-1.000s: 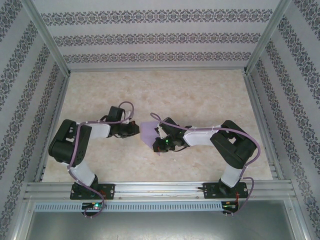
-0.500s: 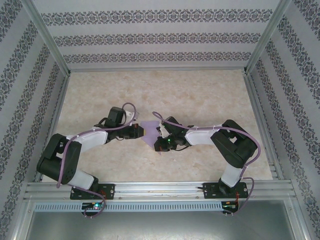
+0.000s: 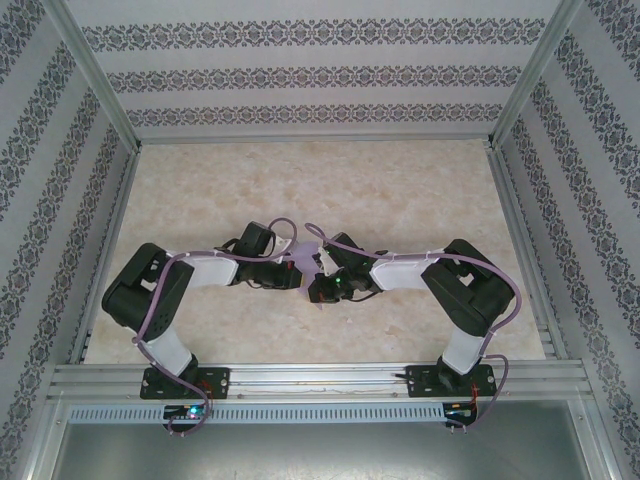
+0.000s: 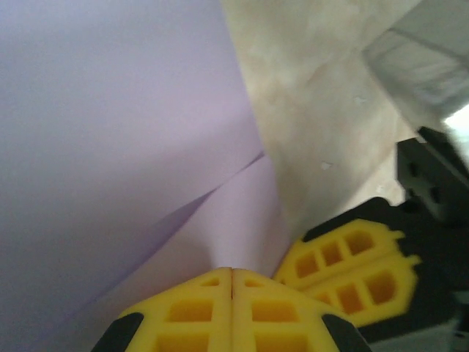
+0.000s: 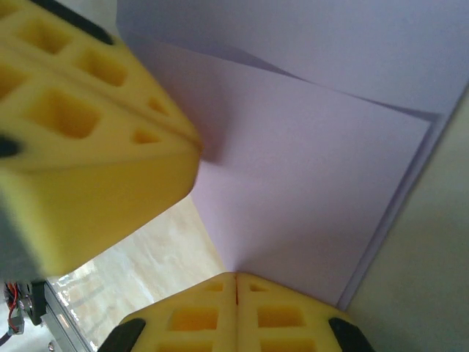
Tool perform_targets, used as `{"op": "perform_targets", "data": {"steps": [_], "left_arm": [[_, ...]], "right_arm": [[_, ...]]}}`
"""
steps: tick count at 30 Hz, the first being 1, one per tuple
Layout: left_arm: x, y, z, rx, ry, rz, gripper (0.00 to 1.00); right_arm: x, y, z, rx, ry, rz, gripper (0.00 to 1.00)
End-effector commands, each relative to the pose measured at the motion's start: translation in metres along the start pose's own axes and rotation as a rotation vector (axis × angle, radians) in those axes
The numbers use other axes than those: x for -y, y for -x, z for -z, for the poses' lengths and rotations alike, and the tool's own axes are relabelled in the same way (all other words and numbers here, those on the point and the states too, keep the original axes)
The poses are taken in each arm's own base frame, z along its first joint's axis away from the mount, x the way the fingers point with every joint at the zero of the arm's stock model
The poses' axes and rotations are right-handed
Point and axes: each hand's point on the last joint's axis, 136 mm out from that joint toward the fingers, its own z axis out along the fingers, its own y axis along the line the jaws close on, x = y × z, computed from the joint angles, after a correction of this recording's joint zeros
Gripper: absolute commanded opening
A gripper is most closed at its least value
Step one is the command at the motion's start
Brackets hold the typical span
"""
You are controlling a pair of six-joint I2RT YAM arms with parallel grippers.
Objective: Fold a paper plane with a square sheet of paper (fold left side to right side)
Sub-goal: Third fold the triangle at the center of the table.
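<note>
The lilac sheet of paper (image 3: 298, 256) sits between the two pincers, with the left pincer (image 3: 293, 273) on its left side and the right pincer (image 3: 314, 272) on its right. All three are bunched together over the middle of the tabletop (image 3: 400, 190).

From the left wrist, the sheet of paper (image 4: 124, 125) spreads up and to the left. A slanting fold edge crosses it, and it narrows down toward the left pincer (image 4: 231, 277). The yellow jaws there are pressed fully together, and the paper lies beneath their tips, not pinched. The right pincer (image 4: 350, 270) lies just beside the paper's lower right edge, with bare tabletop (image 4: 315, 110) beyond it.

From the right wrist, the sheet of paper (image 5: 308, 161) shows layered folded edges. It tapers down to the right pincer (image 5: 236, 279), whose jaws are likewise closed tight with the paper's tip beneath them. The left pincer (image 5: 88, 117) looms against the paper's upper left part and casts a shadow on it. The tabletop (image 5: 157, 257) shows below the paper's left edge.
</note>
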Motion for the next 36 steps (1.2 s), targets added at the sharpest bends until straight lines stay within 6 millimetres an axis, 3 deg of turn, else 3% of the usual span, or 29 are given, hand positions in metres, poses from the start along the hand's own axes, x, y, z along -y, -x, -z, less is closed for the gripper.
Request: {"op": "perform_targets", "data": {"steps": [1,10,14,26,36], "left_arm": [[-0.003,0.001,-0.006,-0.006,0.029,-0.044,0.00],[-0.028,-0.018,-0.009,-0.043,0.124,-0.029,0.00],[-0.033,-0.020,-0.008,-0.050,0.149,-0.033,0.00],[-0.036,-0.020,-0.008,-0.049,0.162,-0.026,0.00],[-0.039,-0.021,-0.008,-0.050,0.177,-0.012,0.00]], "right_arm": [[0.057,-0.029,-0.003,-0.075,-0.205,-0.103,0.00],[0.003,-0.005,0.002,-0.024,-0.107,-0.035,0.00],[-0.012,0.001,0.007,0.001,-0.099,-0.009,0.00],[-0.022,0.014,0.006,0.049,-0.066,-0.014,0.00],[-0.006,0.008,-0.008,0.025,-0.099,-0.040,0.00]]}}
